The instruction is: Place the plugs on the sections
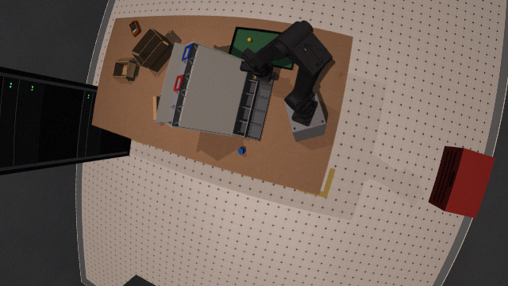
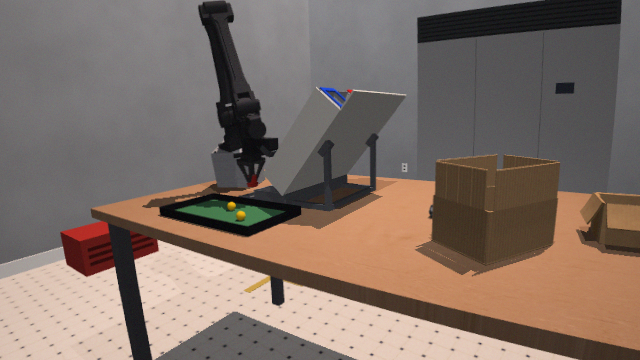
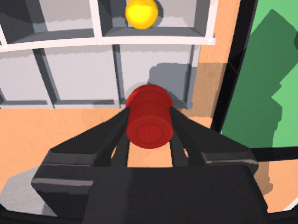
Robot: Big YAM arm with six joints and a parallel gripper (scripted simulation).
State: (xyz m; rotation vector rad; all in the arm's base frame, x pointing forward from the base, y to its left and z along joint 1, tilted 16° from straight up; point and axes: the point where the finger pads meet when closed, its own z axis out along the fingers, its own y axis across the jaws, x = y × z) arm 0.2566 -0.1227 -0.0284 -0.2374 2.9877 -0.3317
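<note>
Our pincer [image 1: 259, 75] [image 2: 252, 180] [image 3: 149, 113] is partly open, its fingers closed on the red plug [image 2: 253, 182] [image 3: 150, 133]. We hold it over the flat front of the sorter's end section, on the side facing the tray [image 1: 232, 41] [image 2: 205, 222] [image 3: 233, 70]. A yellow marble [image 3: 141, 13] sits in the compartment behind that front. The tray lies by one long edge of the counter [image 1: 294, 167] [image 2: 375, 240] and has two marbles [image 2: 236, 211] in it. Our blue plug [image 1: 241, 151] stands near the opposite long edge, past the sorter's other end. Farther off, beyond the grey cover [image 1: 214, 87], the red band [image 1: 178, 83] is midway and the blue band [image 1: 190, 45] nearer the tray-side edge. Farthest, two cardboard boxes [image 1: 152, 49] [image 2: 495, 215] stand towards the counter's far corner.
</note>
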